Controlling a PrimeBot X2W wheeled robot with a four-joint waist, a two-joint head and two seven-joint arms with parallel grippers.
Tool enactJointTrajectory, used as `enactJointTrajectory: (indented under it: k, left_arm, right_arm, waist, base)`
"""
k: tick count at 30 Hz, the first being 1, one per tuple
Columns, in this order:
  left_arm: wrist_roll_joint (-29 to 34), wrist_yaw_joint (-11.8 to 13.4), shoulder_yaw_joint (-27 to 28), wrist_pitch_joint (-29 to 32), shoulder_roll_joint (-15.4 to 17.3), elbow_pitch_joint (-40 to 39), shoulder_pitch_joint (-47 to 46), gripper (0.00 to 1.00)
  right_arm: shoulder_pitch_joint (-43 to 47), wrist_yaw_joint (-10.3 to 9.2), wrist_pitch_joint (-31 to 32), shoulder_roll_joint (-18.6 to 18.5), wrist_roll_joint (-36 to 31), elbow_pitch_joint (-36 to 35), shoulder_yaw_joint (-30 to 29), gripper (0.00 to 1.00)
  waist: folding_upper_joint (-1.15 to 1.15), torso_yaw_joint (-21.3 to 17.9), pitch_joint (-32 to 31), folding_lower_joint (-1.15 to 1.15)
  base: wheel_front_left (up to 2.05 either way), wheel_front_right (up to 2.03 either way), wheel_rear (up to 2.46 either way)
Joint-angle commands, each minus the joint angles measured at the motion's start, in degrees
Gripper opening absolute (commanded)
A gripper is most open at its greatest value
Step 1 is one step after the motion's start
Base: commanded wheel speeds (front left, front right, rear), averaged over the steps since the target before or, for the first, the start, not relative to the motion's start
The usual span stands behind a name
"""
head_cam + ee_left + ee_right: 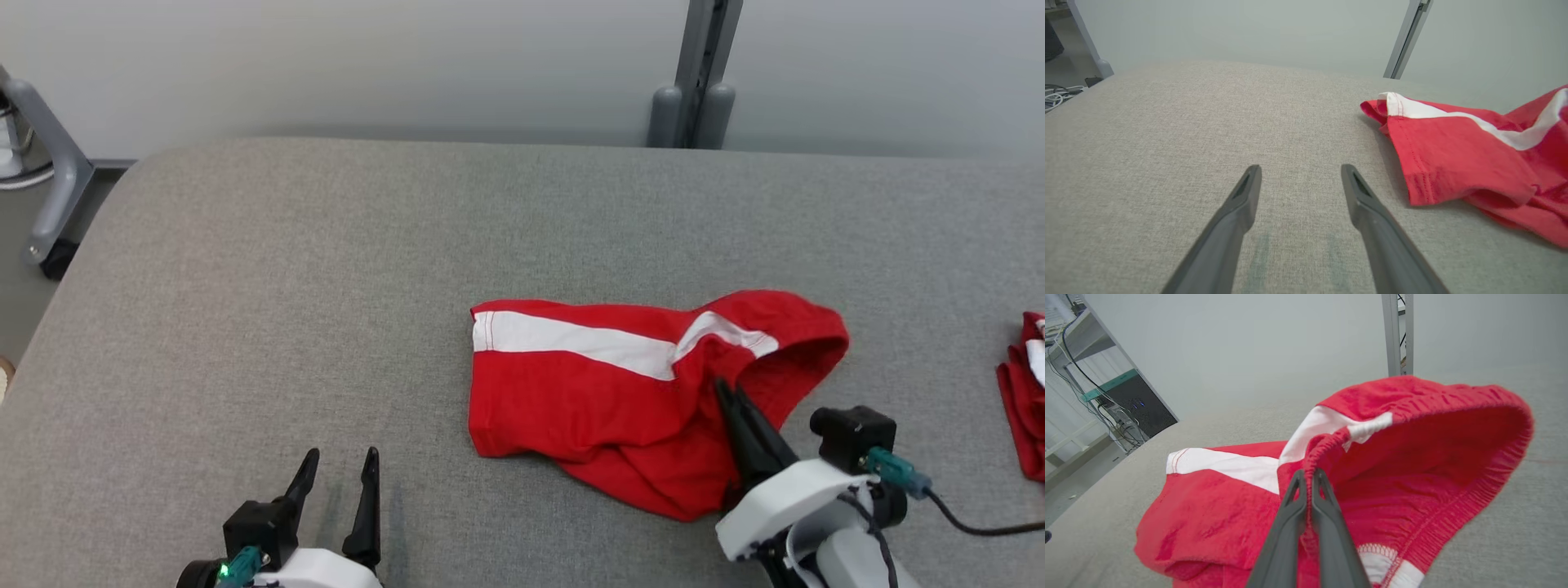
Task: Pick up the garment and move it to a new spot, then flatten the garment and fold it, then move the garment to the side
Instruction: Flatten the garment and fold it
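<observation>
Setting: a grey cloth-covered bench (245, 286) stood against a pale wall, with a grey post (702, 73) behind its far edge.

Item 1: the garment (588, 384), red shorts with a white side stripe, lay rumpled on the bench, right of centre. One leg hem pointed left, and the elastic waistband (1325, 447) gaped open toward the right.

Item 2: the right fingers (739, 412) were pressed together, pinching the near edge of the waistband (red elastic showed between the tips in the right wrist view).

Item 3: the left fingers (365, 506) were spread wide and held nothing. They sat low over bare bench, well apart from the garment's left hem.

Item 4: a second red cloth (1024, 392) lay at the bench's right edge.

Status: judged to be at the very start. The grip was taken, but most of the garment appeared to rest on the bench, not yet lifted. Outstanding: carrying it to a new spot, flattening, folding, and moving it to the side.
</observation>
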Motion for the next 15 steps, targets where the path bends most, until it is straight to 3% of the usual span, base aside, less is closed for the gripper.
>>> enactJointTrajectory:
  k: [1, 7, 14, 15]
  left_arm:
    - [0.04, -0.39, 0.3, 0.02, 0.2, 0.06, 0.46, 1.0]
    - [0.32, -0.58, 1.25, 0.02, 0.2, -0.03, 2.03, 1.0]
    - [0.46, -0.84, 1.37, 0.02, 0.21, -0.21, 2.67, 1.0]
    - [0.44, -0.79, 1.37, 0.02, 0.22, -0.13, 2.63, 1.0]
  right_arm:
    - [1.41, 0.0, -0.27, -0.92, 1.23, -0.98, 0.84, 0.0]
    - [8.43, 0.0, -0.25, -6.41, 7.84, -5.71, 9.65, 0.0]
    - [11.72, 0.0, -0.26, -10.39, 6.43, -2.59, 9.4, 0.0]
    - [11.6, 0.0, -0.26, -10.32, 5.62, -1.65, 9.3, 0.53]
  waist:
    - [0.0, -0.88, -2.24, 0.0]
    - [0.0, -2.82, -5.15, 0.0]
    - [0.0, -4.88, -5.16, 0.0]
    - [0.0, -4.99, -5.16, 0.0]
  base:
    - [0.0, 0.0, 0.0]
    - [0.0, 0.0, 0.0]
    - [0.0, 0.0, 0.0]
    - [0.0, 0.0, 0.0]
